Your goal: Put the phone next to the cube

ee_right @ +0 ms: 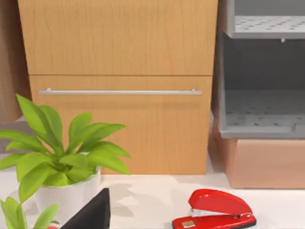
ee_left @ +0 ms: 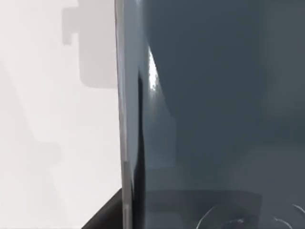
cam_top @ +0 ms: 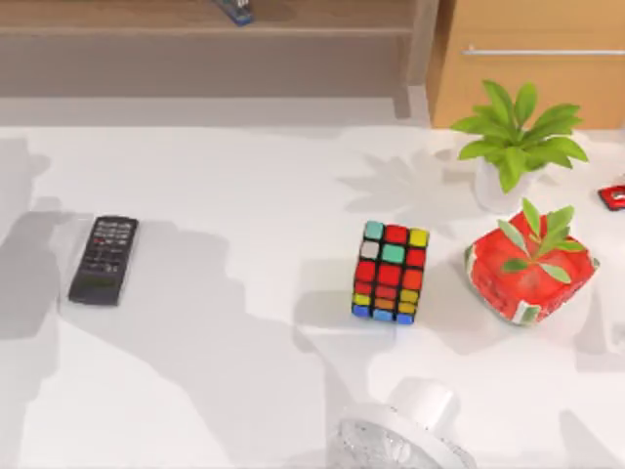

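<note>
- Top view is showing the cube (cam_top: pixel 391 273) sitting upright on the white table (cam_top: pixel 225 391), a little right of centre, its black frame and coloured stickers plain to see.
- A black remote (cam_top: pixel 104 259) is lying flat near the table's left side, well apart from the cube.
- A red planter (cam_top: pixel 528 274) with green leaves is standing just to the right of the cube, with a gap between them; behind it a white-potted plant (cam_top: pixel 516 142) is standing near the back right.
- A red stapler (cam_top: pixel 614 195) is being cut off by the right edge of the top view; the right wrist view is showing most of it (ee_right: pixel 214 211), lying on the table before a wooden drawer cabinet (ee_right: pixel 119 86).
- A pale rounded object (cam_top: pixel 405 435) at the bottom edge is being cropped, and I cannot tell what it is.
- Left wrist view is pressing so close to the phone (ee_left: pixel 214 114) that its dark glossy screen and one thin silvery rim are showing, with white table beside it; its ends are cut off, and where it sits relative to the cube is unclear.
- Whether the left gripper is holding the phone, and how wide its fingers are, I cannot tell.
- Right wrist view is showing a dark wedge (ee_right: pixel 93 212) at its lower edge, too cropped to identify; the right gripper's opening is likewise unclear.
</note>
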